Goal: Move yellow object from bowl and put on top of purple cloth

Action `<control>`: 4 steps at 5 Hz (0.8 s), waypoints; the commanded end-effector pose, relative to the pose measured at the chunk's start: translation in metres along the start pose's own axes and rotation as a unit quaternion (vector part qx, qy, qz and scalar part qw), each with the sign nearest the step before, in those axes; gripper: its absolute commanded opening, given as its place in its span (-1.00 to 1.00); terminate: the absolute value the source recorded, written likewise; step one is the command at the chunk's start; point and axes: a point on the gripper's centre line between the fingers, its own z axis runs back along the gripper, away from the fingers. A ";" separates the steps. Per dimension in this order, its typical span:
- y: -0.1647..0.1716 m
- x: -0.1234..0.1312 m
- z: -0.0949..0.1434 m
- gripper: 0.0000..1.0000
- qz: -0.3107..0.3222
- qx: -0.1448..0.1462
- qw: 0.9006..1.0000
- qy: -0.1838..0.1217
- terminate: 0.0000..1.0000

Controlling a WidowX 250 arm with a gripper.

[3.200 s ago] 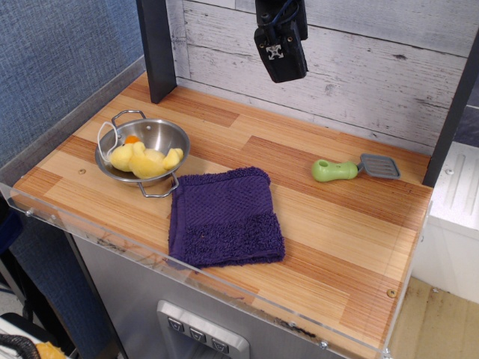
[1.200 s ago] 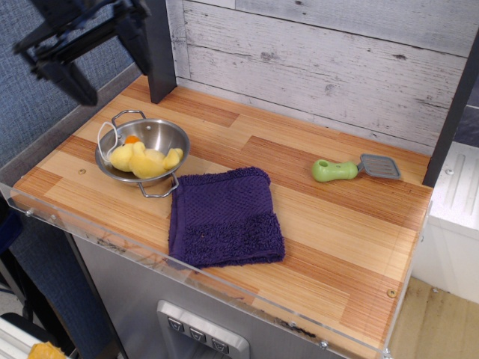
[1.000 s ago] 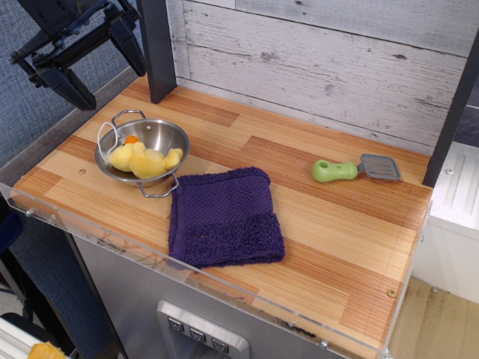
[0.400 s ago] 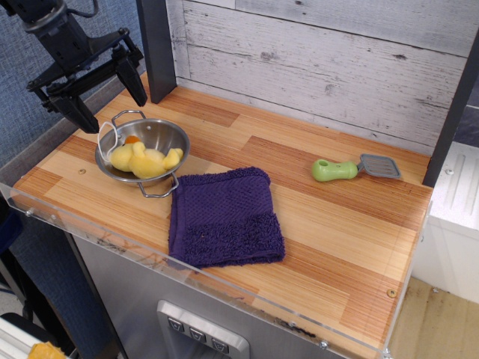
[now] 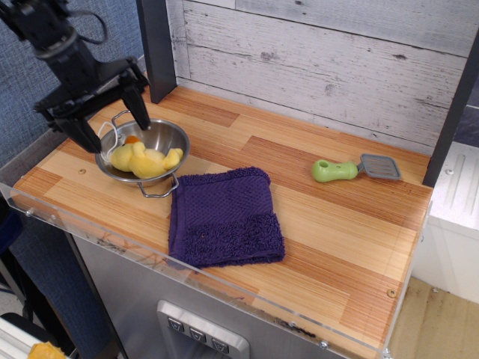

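Observation:
The yellow plush duck [image 5: 146, 160] lies inside the shiny steel bowl [image 5: 169, 135] at the left of the wooden table, its orange beak toward the back. My black gripper [image 5: 114, 129] hangs open just above the bowl's far-left rim, its two fingers spread wide on either side of the duck's left part. Nothing is between the fingers. The dark purple cloth [image 5: 224, 217] lies flat to the right of the bowl, touching the bowl's near handle.
A green-handled tool with a grey head [image 5: 356, 169] lies at the back right. A dark post [image 5: 156, 48] stands behind the bowl. A whitewashed plank wall runs along the back, and a clear plastic lip [image 5: 187, 271] edges the table's front.
My gripper has swung from the back middle to the far left, then come down and to the right until it hangs over the bowl. Duck, bowl and cloth have not moved.

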 end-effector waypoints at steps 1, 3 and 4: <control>-0.014 -0.007 -0.008 1.00 -0.027 0.021 0.998 -0.054 -1.00; -0.019 -0.014 -0.030 1.00 -0.043 0.042 0.997 -0.053 -1.00; -0.018 -0.012 -0.034 1.00 -0.058 0.064 0.994 -0.062 -1.00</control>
